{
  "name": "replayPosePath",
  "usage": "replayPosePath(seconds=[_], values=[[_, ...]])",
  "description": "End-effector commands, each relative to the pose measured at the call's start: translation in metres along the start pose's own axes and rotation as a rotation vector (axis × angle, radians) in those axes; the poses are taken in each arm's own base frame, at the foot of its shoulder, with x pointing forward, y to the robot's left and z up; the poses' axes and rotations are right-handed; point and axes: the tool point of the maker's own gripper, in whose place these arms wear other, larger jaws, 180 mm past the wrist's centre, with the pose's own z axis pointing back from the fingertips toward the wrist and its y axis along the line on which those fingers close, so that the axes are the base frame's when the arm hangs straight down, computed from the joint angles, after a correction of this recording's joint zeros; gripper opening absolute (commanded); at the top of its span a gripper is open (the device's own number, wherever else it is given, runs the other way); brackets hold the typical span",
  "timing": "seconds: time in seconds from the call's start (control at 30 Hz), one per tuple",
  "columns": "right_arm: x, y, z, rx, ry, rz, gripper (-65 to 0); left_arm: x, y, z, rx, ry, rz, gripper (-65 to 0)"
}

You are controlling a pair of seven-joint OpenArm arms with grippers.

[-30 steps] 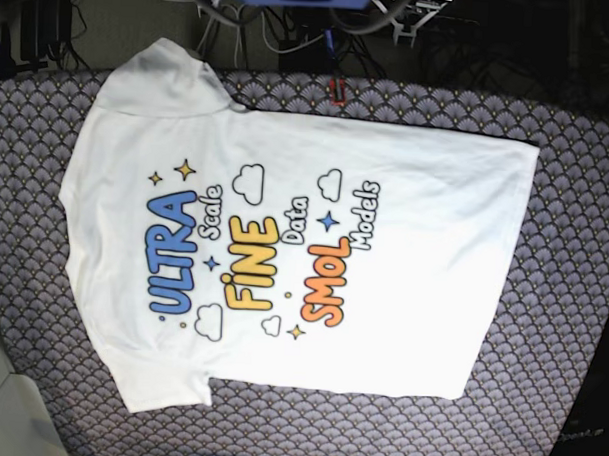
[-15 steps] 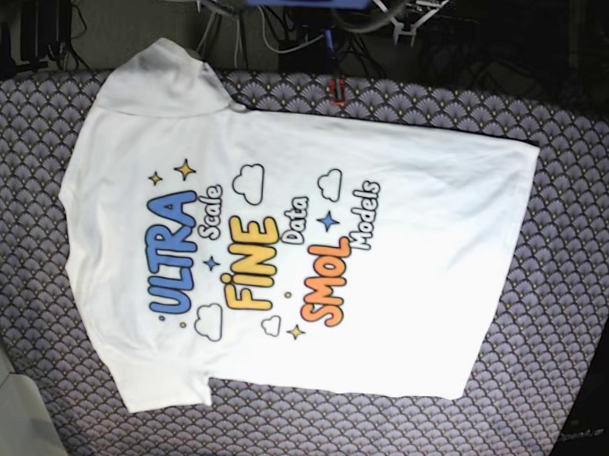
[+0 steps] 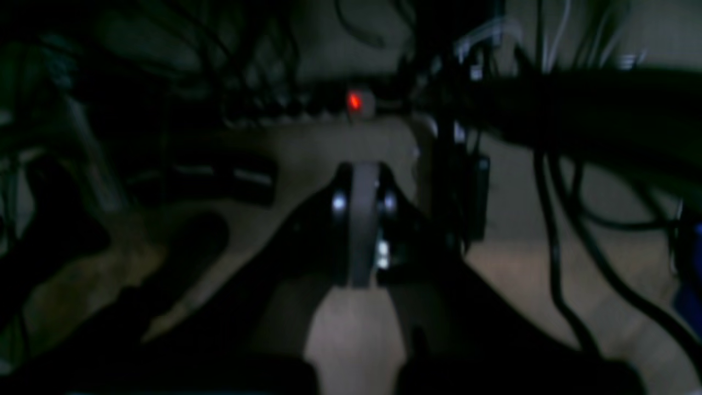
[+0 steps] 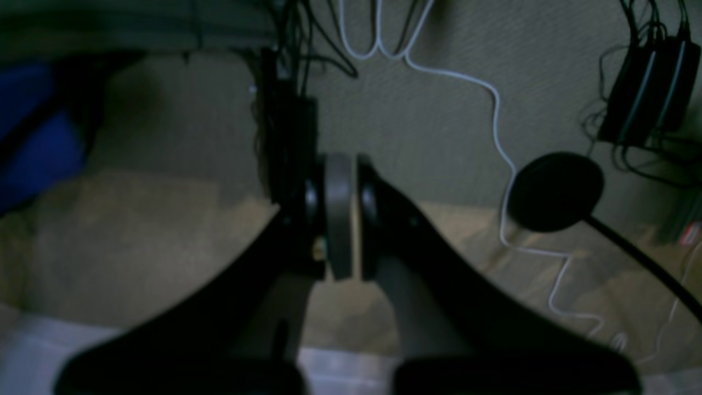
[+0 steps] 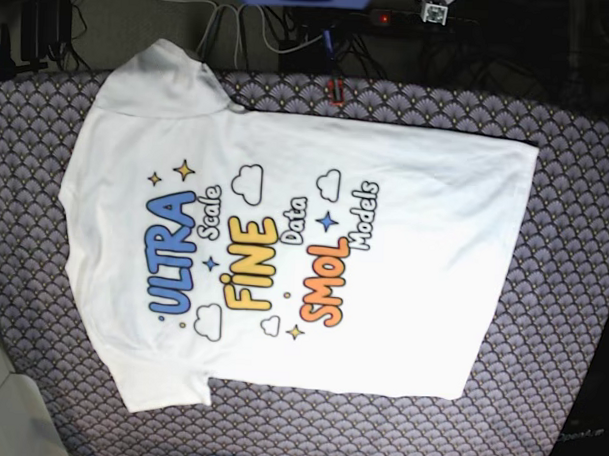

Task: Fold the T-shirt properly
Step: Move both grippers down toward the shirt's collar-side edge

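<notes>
Lying flat and printed side up, the T-shirt [image 5: 284, 247] spreads over the patterned table [image 5: 574, 247], unfolded, one sleeve hanging off the far edge. Both arms are pulled back beyond that edge, well away from the cloth. The left gripper [image 3: 362, 181] has its pads pressed together on nothing, aimed at a dim floor and dark cables [image 3: 570, 230]. The right gripper [image 4: 340, 170] is likewise pinched closed and empty, a white cable [image 4: 496, 120] snaking past it.
</notes>
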Motion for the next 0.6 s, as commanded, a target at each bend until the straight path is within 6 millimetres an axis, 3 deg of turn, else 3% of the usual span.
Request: replayPosePath(seconds=[0.0,0.17,0.43,0.57], values=[[-0.006,-0.005,0.012,-0.009,-0.007,0.006,-65.0,0.0,0.003,0.015,-0.007,-0.024,-0.019,-64.6],[0.007,-0.015,0.055,-0.015,-0.082,0.039,-65.0,0.039,0.0,0.065,-0.027,-0.161,-0.044,-64.6],[0.049,-0.055,0.13,-0.118,-0.218,0.042,-65.0,0.11,0.039,0.143,0.027,-0.368,0.099,-64.6],[0.078,-0.077,0.164,-0.183,-0.296,0.063,-65.0,0.136,0.048,0.163,0.001,-0.428,0.074,-64.6]])
